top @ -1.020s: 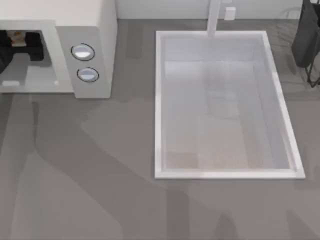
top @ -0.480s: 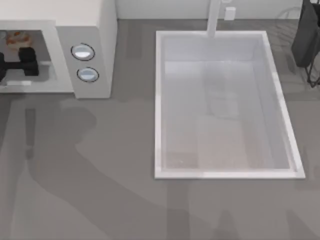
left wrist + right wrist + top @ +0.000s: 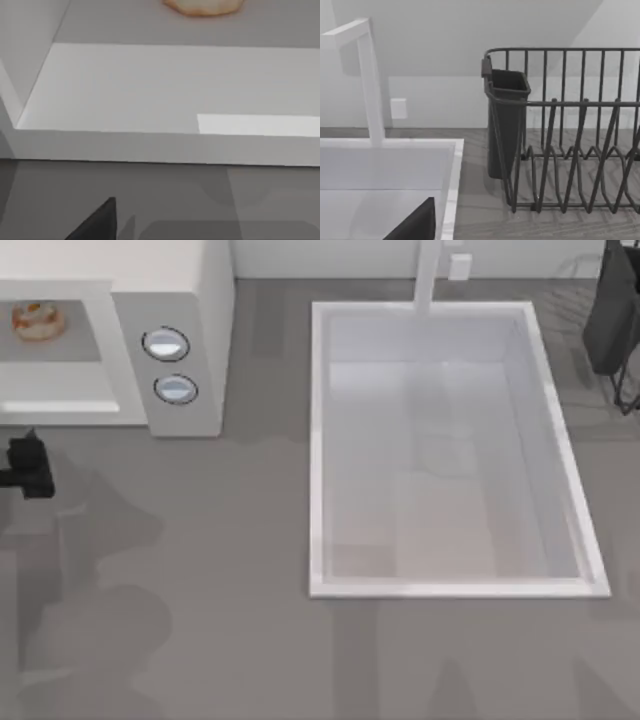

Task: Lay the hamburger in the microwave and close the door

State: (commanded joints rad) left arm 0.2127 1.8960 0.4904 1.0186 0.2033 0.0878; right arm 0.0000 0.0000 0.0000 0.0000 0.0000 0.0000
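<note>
The small round tan hamburger (image 3: 38, 320) lies inside the big white boxy microwave (image 3: 190, 300), beyond the left tool (image 3: 30, 465), which hovers over the grey surface (image 3: 200, 590); its fingers' state is unclear.

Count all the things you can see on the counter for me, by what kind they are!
Hamburger: 1
Microwave: 1
Microwave knobs: 2
Sink: 1
Faucet: 1
Dish rack: 1
Left claw: 1
Total: 8

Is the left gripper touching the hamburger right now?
Apart. In the top view the left gripper is out over the counter in front of the microwave, while the hamburger lies inside it, with bare microwave floor between them.
</note>
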